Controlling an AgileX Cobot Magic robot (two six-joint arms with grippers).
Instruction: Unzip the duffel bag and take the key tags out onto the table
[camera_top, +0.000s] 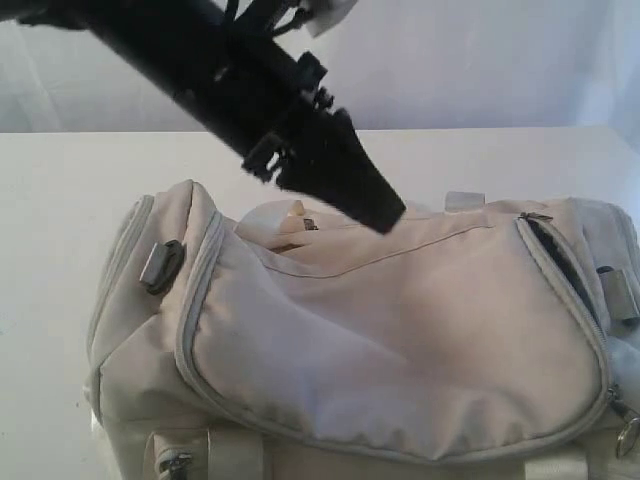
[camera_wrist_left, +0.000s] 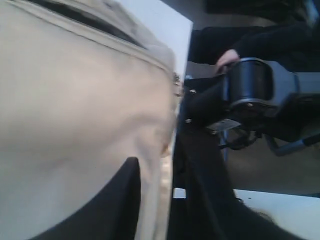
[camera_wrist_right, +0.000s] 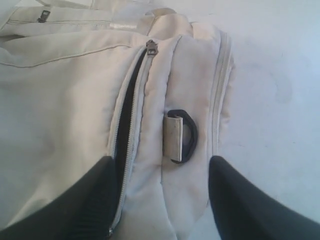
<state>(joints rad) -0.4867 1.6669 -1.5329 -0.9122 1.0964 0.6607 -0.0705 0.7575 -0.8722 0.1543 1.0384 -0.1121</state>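
White counter (camera_top: 60, 200) all around, plain and wide, pale wall behind it in the exterior view; through the left wrist view, a dim room past the counter edge, with a dark robot joint (camera_wrist_left: 250, 85) and what looks like a person's hand (camera_wrist_left: 227, 57) back there.

Cream duffel bag (camera_top: 380, 340) sprawled on the counter, filling the lower part of the exterior view; black arm (camera_top: 240, 80) slanting down from the top left to the bag's top middle, tip at the fabric in the image, touching or not, hard to say.

Left end effector (camera_wrist_left: 155, 170) moving fast at the bag; can't tell if spread or pinching, too blurry. Right end effector (camera_wrist_right: 161, 165) hanging over the bag's right-hand end, fingers (camera_wrist_right: 95, 200) spread wide, gripping nothing.

Zipper (camera_wrist_right: 127, 110) open only for a short run at that end, dark lining showing in the gap; black strap ring (camera_wrist_right: 187, 135) just beside it; slider (camera_wrist_right: 150, 46) sitting at the top of the gap.

Key tags nowhere in sight, presumably inside the bag; so, unzipping step, barely started. Next up, guessing: pinch the slider pull and drag it along the curved track toward the far end, other arm pinning the bag to stop any sliding or bunching.
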